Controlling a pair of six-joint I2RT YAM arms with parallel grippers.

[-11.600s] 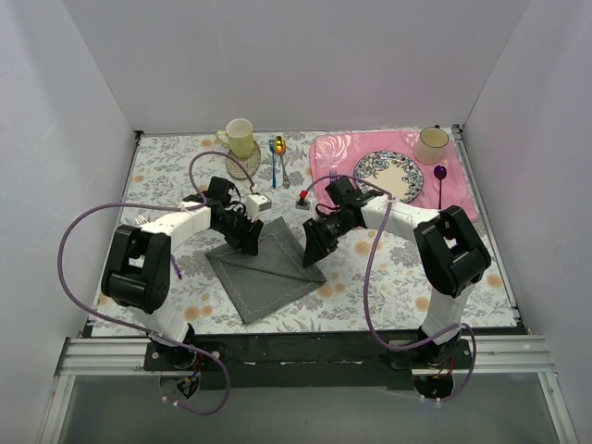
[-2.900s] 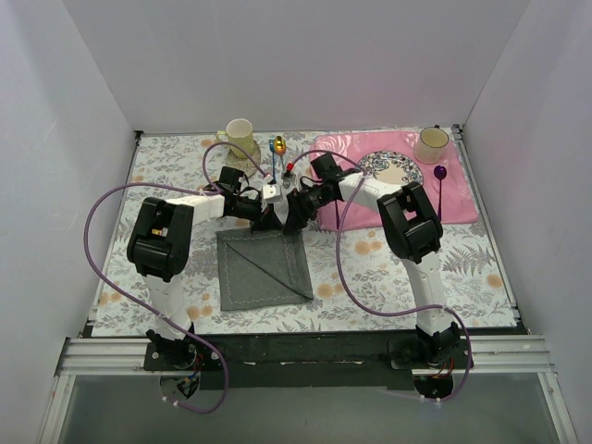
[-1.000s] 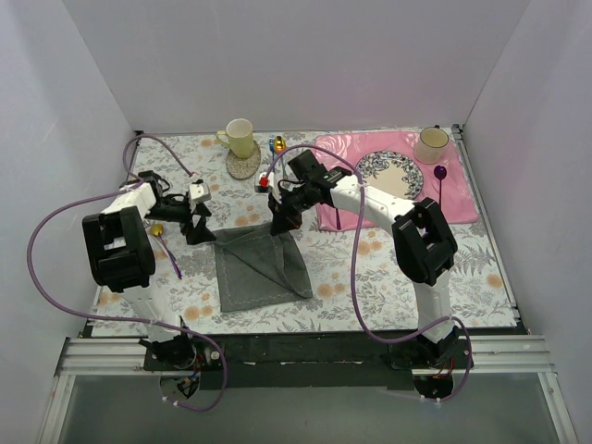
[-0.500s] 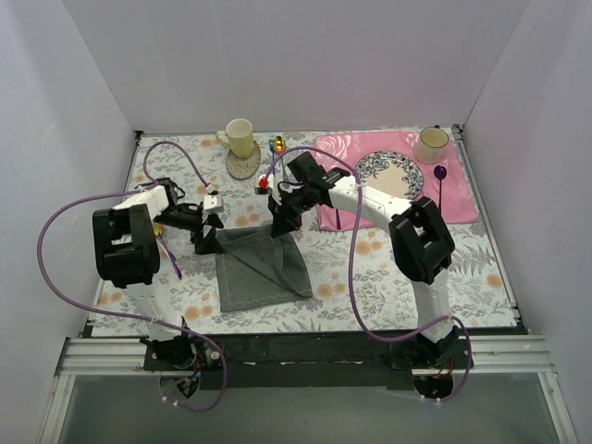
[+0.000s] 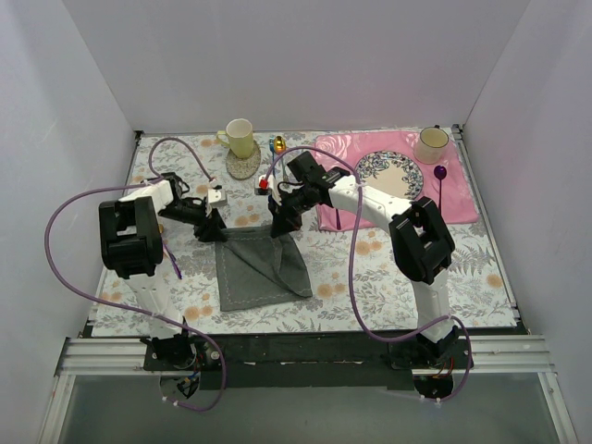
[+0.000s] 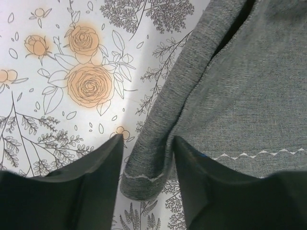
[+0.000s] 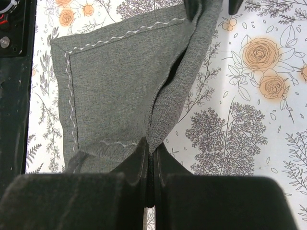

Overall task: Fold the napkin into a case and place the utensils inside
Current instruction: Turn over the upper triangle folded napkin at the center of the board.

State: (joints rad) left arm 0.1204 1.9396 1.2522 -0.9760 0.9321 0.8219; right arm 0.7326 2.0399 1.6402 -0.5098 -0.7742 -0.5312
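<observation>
Left gripper (image 6: 147, 140): half-parted, straddling rolled corner of plain dark grey stitched cloth napkin (image 6: 230, 96), well left of pink rose-patterned placemat (image 5: 460, 199).
Right gripper (image 7: 151, 146): clamped on napkin's lifted fold, just left of placemat.
Napkin: rumpled, far edge raised, left of placemat.

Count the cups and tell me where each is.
2. A yellow cup stands on a round coaster at the far edge, left of centre; a cream cup sits on the pink placemat's far right corner. None looks hidden.
</observation>
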